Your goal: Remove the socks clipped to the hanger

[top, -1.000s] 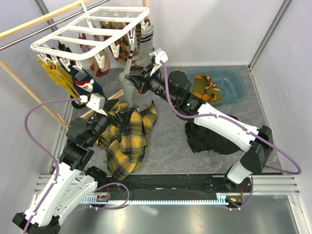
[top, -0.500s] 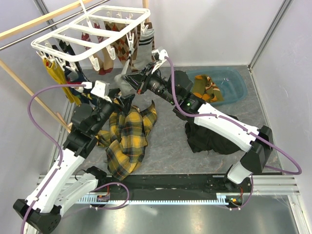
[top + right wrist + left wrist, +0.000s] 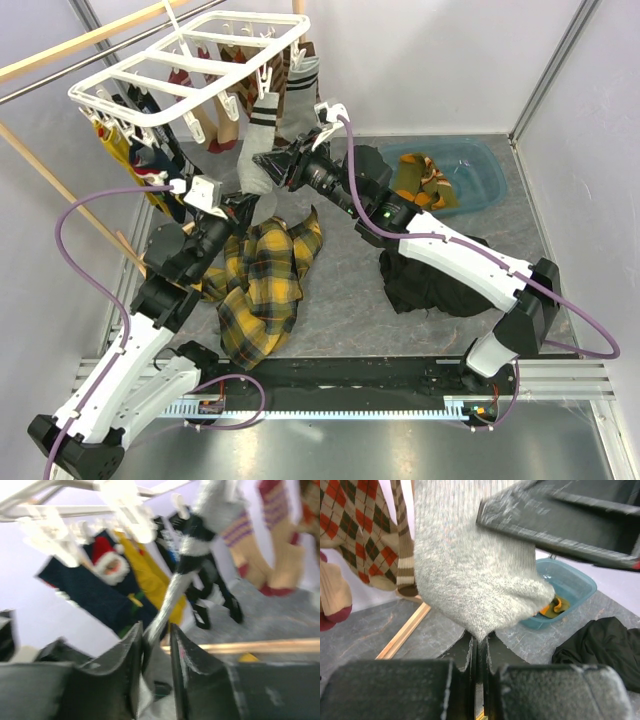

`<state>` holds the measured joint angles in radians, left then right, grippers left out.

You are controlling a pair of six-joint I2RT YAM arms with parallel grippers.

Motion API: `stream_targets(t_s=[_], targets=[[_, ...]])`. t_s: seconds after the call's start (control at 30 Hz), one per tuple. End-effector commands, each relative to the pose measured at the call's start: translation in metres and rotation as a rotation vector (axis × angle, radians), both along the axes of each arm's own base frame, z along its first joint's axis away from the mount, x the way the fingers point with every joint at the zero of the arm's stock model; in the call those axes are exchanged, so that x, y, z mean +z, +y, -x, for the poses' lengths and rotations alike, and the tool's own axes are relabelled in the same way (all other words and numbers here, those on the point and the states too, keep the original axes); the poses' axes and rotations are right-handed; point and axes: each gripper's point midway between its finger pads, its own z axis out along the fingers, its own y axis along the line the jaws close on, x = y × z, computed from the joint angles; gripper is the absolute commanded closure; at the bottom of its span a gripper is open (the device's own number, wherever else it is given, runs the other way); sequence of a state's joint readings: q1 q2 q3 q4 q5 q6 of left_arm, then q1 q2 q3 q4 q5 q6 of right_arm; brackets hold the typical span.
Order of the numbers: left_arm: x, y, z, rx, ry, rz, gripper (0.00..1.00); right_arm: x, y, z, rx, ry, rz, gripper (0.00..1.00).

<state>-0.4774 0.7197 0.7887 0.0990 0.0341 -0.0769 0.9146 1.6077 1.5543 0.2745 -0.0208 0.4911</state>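
The white hanger (image 3: pixel 190 62) hangs at the top left with several socks clipped under it. A grey sock (image 3: pixel 261 145) with dark stripes hangs from its near right edge. My left gripper (image 3: pixel 245 203) is below that sock, shut on its toe (image 3: pixel 479 630), as the left wrist view shows. My right gripper (image 3: pixel 279 160) is beside the sock's lower leg. In the right wrist view its jaws stand apart, open (image 3: pixel 156 630), and the grey sock (image 3: pixel 172 590) runs loosely between them. Other clipped socks show: brown argyle (image 3: pixel 365 535), navy Santa (image 3: pixel 100 582), mustard (image 3: pixel 150 580).
A yellow plaid cloth (image 3: pixel 262 280) lies under the left arm. A black garment (image 3: pixel 425 285) lies under the right arm. A blue bin (image 3: pixel 478 178) with socks in it sits at the back right. The wooden rack (image 3: pixel 60 190) slants along the left side.
My left gripper moved slightly to the grey sock's toe and shut on it. My right gripper's jaws parted from their grip on the sock. The hanger swung slightly.
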Motion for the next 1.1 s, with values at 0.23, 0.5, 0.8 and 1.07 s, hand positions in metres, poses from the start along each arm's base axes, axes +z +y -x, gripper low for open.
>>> stream_targets(t_s=[0.23,0.5,0.8,1.07], targets=[[0.015,-0.012,0.017,-0.103,-0.092,-0.008,0.98,0.069,-0.063,-0.029,-0.417,0.004,0.001,0.47],[0.015,-0.015,0.021,-0.129,-0.085,0.000,0.98,0.086,-0.047,-0.053,-0.492,-0.125,0.119,0.41],[0.019,-0.013,0.024,-0.127,-0.099,0.003,0.98,0.095,-0.028,-0.064,-0.535,-0.209,0.174,0.33],[0.019,-0.013,0.025,-0.128,-0.102,0.004,0.98,0.093,-0.015,-0.075,-0.579,-0.219,0.158,0.34]])
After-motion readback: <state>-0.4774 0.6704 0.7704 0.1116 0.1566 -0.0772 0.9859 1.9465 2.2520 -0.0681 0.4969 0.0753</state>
